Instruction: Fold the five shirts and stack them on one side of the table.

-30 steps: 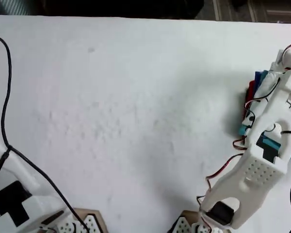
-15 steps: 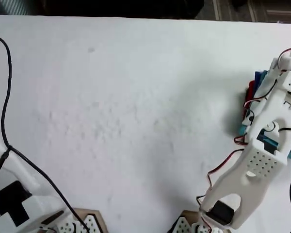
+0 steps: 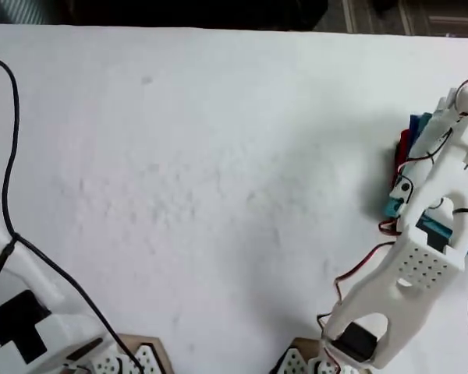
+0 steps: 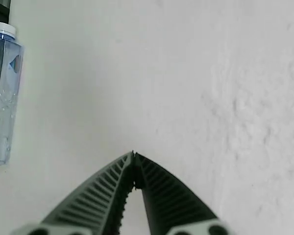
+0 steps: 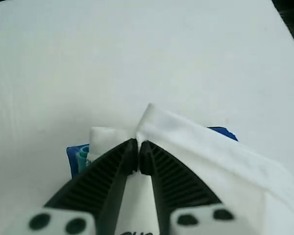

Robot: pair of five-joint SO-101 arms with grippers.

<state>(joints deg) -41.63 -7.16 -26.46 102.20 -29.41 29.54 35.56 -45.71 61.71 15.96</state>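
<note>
Right pincer clamped on white shirt atop shirt stack, right edge of high view. Left pincer closed, empty, over worktop.

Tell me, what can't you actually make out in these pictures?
- High view: the shirt stack lies mostly under the right arm and is cut by the edge; count unknowable.
- Right wrist view: white shirt and right gripper cover the stack beneath.
- Left wrist view: bottle is cut by the edge.

Clear capped bottle on white table.
</note>
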